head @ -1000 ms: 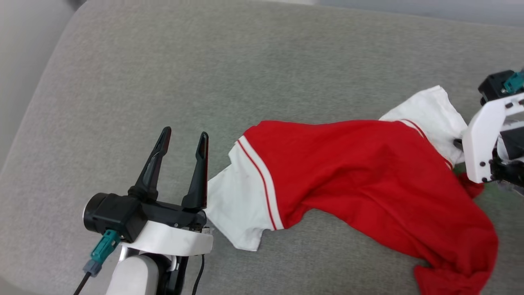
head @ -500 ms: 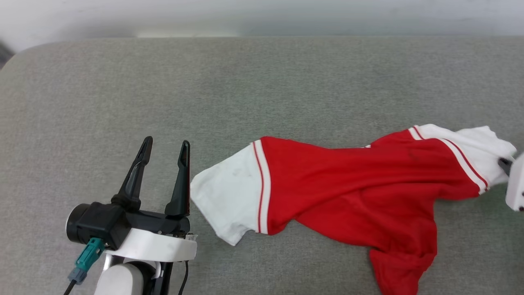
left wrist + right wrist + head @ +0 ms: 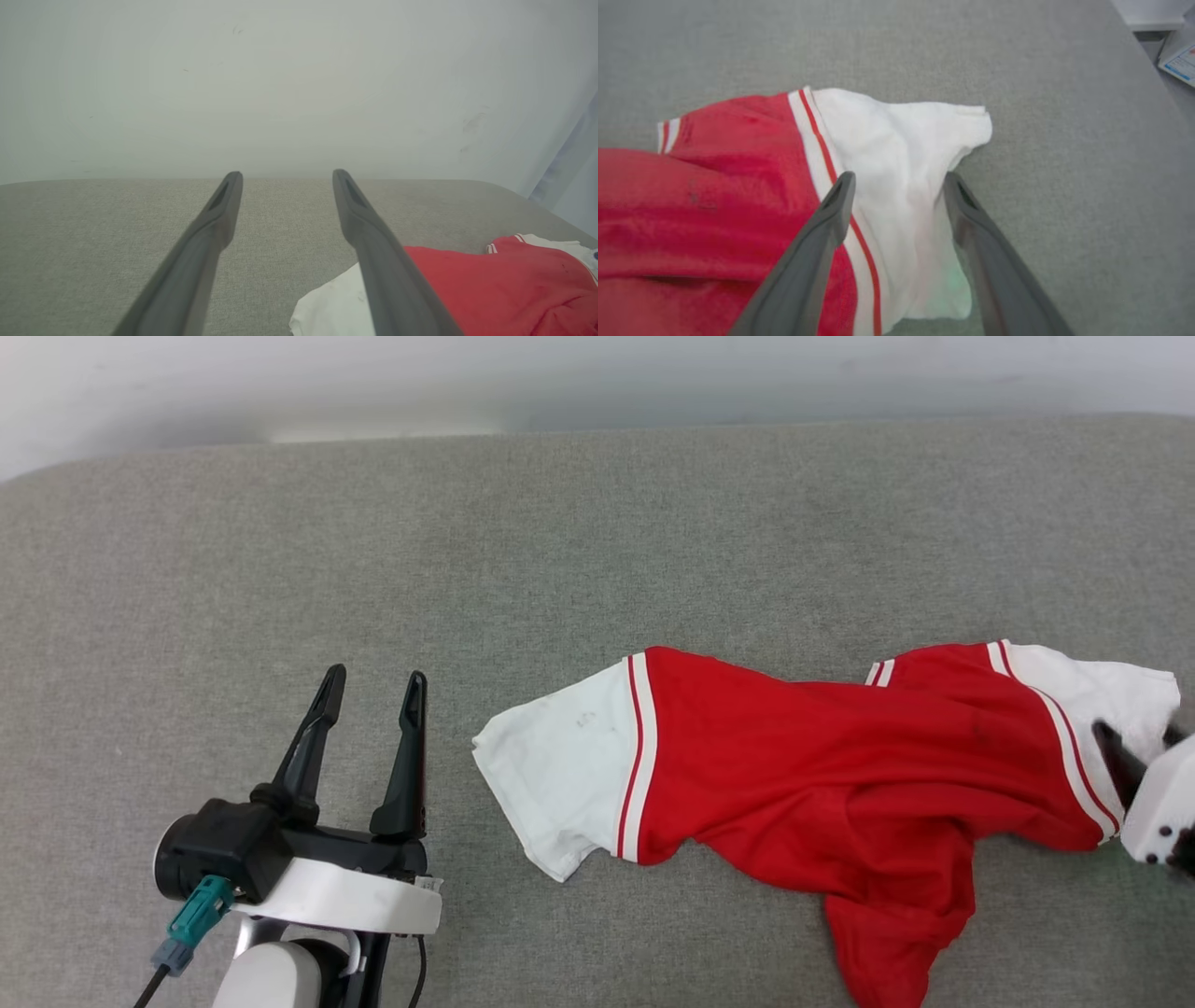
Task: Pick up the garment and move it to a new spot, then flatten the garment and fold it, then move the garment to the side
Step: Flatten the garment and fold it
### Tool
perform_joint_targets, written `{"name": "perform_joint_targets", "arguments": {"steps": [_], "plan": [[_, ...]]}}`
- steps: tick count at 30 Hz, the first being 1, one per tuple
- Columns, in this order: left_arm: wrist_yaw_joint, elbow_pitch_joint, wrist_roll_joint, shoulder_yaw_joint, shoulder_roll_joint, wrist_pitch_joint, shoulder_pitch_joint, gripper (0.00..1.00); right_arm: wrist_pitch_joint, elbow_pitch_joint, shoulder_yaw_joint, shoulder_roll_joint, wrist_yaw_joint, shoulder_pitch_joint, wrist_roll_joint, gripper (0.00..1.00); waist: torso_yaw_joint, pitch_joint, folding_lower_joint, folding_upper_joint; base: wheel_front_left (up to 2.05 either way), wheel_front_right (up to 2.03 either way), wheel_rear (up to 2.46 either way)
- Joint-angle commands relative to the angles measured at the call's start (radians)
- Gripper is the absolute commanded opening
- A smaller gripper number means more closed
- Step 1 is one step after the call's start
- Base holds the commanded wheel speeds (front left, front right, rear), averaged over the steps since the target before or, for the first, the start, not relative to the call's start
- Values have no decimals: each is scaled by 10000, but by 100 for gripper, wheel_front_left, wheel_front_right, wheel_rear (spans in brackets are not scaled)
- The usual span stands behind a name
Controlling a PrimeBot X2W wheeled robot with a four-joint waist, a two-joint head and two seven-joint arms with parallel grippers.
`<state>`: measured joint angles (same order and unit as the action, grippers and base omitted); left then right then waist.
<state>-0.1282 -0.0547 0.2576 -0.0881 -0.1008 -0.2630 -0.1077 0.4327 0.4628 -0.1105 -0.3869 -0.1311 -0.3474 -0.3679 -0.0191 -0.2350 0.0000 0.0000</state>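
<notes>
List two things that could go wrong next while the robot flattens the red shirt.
The bright red thin-fabric jersey shirt with white sleeves lies twisted and bunched, so folding now may trap creases. The open right end effector straddles a white sleeve; withdrawing could snag and drag it.

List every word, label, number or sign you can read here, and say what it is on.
No text here is legible.
garment: faint grey mark on its white sleeve, dark specks on the red; too faint to read.
white card with blue print, beyond the cushion edge in the right wrist view: too blurred to read.
</notes>
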Motion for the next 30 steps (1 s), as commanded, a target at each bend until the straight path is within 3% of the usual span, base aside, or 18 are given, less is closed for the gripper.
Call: {"name": "perform_joint_targets", "arguments": {"steps": [1,12,20,25,30], "plan": [[-14,71,37,38,-61,-26,44,100,-393,-273,49,25,7,-141,-53,100,37,85,0,0,0,0,0],[-14,361,466,98,9,-26,531,100,-4145,-3145,244,855,7,912,-279,100,155,664,0,0,0,0,0],[-13,698,1135,-354,-396,355,763,100,-5709,-4673,467,1821,7,2188,107,100,287,707,0,0,0,0,0],[-14,412,1738,-870,-1074,1628,224,100,-5825,-5184,386,2181,5,2393,270,100,385,469,0,0,0,0,0],[-13,228,2947,-1618,-2055,4185,-877,100,-5688,-5512,96,2272,5,2395,413,100,370,129,0,0,0,0,0]]}}
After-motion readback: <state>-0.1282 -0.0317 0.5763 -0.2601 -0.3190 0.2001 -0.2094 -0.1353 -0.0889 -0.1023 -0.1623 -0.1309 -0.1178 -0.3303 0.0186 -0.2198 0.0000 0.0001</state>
